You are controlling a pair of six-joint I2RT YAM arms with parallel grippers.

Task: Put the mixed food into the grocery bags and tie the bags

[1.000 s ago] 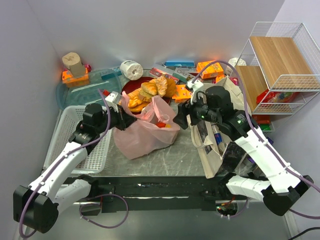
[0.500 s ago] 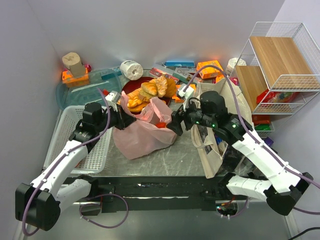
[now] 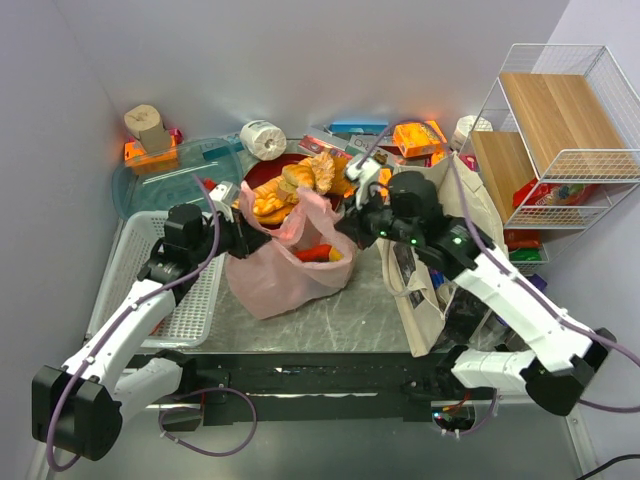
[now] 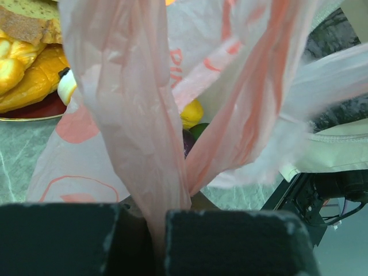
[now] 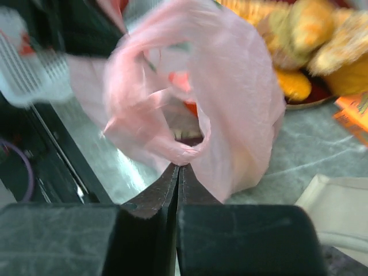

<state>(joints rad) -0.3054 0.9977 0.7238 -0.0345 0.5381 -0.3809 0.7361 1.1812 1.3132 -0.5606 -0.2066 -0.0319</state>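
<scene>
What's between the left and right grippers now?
The pink bag, its mouth spanning from left gripper to right gripper, toy produce inside. Top view shows it.

Pink plastic bag (image 3: pixel 285 278): mouth up, toy produce (image 3: pixel 318 253) inside. My left gripper (image 3: pixel 243 241) is clamped on the bag's left rim and my right gripper (image 3: pixel 347 224) on its right rim. Red plate (image 3: pixel 260 175) of breads (image 3: pixel 305 180) sits behind the bag, canvas tote (image 3: pixel 425 300) to its right, white basket (image 3: pixel 140 262) to its left.
</scene>
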